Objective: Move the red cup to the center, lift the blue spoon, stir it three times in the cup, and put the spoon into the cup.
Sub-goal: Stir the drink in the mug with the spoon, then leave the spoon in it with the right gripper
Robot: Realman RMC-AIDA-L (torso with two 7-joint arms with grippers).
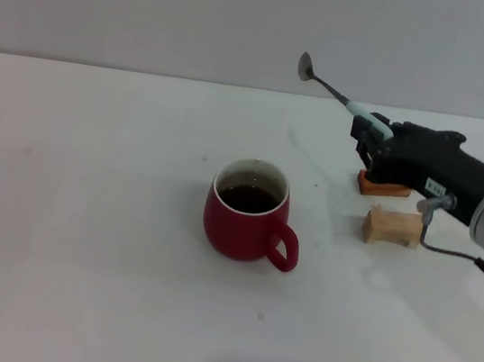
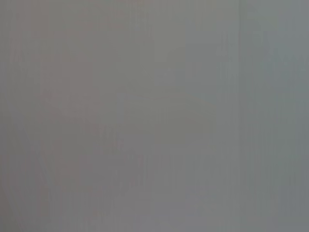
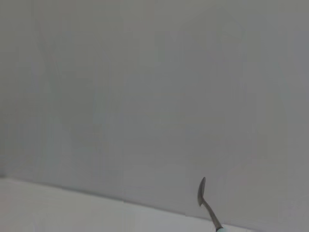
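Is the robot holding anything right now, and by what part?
The right gripper holds the blue spoon by its pale blue handle, bowl raised away from the gripper.

The right gripper (image 1: 379, 129) was matte black and blocky, a thin grey cable looping beneath, its grey wrist bearing a glowing cyan ring.

The red cup (image 1: 246, 222) presented a glossy glazed ceramic finish. The blue spoon (image 1: 339, 91) had a polished grey metal bowl and a matt pale plastic-looking handle. One block (image 1: 392, 227) appeared as bare pale wood, the other block (image 1: 382, 186) orange-brown. The table (image 1: 82, 212) was smooth, matt white.
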